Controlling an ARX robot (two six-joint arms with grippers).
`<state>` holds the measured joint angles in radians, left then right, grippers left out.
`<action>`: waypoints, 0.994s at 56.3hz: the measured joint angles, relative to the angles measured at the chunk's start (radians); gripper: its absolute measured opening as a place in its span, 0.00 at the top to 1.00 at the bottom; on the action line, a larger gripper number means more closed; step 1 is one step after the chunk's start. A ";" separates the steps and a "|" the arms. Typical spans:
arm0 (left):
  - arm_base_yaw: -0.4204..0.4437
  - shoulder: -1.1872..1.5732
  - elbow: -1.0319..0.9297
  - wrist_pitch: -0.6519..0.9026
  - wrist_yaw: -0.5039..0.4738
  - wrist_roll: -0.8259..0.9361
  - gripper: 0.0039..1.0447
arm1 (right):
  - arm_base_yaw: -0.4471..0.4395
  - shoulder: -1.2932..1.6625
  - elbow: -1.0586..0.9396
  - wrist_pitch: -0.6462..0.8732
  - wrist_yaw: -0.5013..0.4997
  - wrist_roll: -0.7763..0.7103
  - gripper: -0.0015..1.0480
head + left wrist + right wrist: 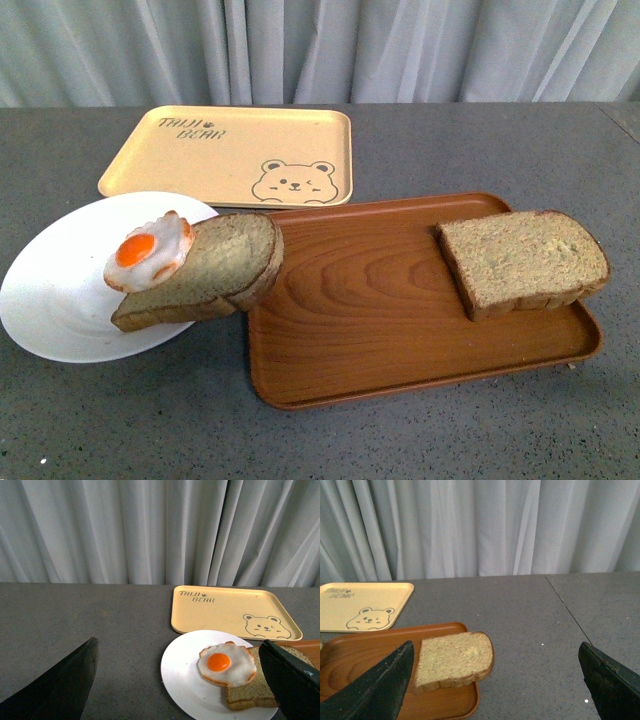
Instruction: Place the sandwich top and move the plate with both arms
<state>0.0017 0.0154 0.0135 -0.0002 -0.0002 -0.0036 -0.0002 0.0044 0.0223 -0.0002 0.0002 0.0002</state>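
The sandwich top [522,262] is a thick brown bread slice at the right end of the brown wood-grain tray [370,300], overhanging its right rim; it also shows in the right wrist view [453,659]. The white plate [60,290] sits at the left and holds a rounder-ended bread slice [215,265] with a fried egg [150,250] on it; that slice leans over the plate's right edge onto the tray. The left wrist view shows the plate [185,675] and egg [226,663]. My left gripper [180,690] and right gripper [495,690] are open and empty, above the table. Neither arm shows in the front view.
A yellow bear-print tray [235,155] lies at the back, behind the plate and the wooden tray. A grey curtain [320,50] hangs behind the grey table. A seam in the tabletop [565,607] runs to the right of the wooden tray.
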 joint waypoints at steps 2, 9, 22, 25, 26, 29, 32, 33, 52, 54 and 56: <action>0.000 0.000 0.000 0.000 0.000 0.000 0.08 | 0.000 0.000 0.000 0.000 0.000 0.000 0.09; 0.000 0.000 0.000 0.000 0.000 0.000 0.08 | 0.000 0.000 0.000 0.000 0.000 0.000 0.09; 0.000 0.000 0.000 0.000 0.000 0.000 0.08 | 0.000 0.000 0.000 0.000 0.000 0.000 0.09; 0.000 0.000 0.000 0.000 0.000 0.000 0.08 | 0.000 0.000 0.000 0.000 0.000 0.000 0.09; 0.000 0.000 0.000 0.000 0.000 0.000 0.08 | 0.000 0.000 0.000 0.000 0.000 0.000 0.09; 0.000 0.000 0.000 0.000 0.000 0.000 0.08 | 0.000 0.000 0.000 0.000 0.000 0.000 0.09; 0.000 0.000 0.000 0.000 0.000 0.000 0.08 | 0.000 0.000 0.000 0.000 0.000 0.000 0.09; 0.000 0.000 0.000 0.000 0.000 0.000 0.08 | 0.000 0.000 0.000 0.000 0.000 0.000 0.09; 0.000 0.000 0.000 0.000 0.000 0.000 0.08 | -0.122 0.501 0.189 -0.082 -0.137 0.030 0.09; 0.000 0.000 0.000 0.000 0.000 0.000 0.08 | -0.149 0.596 0.217 -0.017 -0.169 0.032 0.09; 0.000 0.000 0.000 0.000 0.000 0.000 0.08 | -0.167 0.692 0.248 0.051 -0.196 0.034 0.09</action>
<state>0.0017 0.0154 0.0135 -0.0002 -0.0002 -0.0036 -0.1677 0.6968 0.2707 0.0513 -0.1963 0.0341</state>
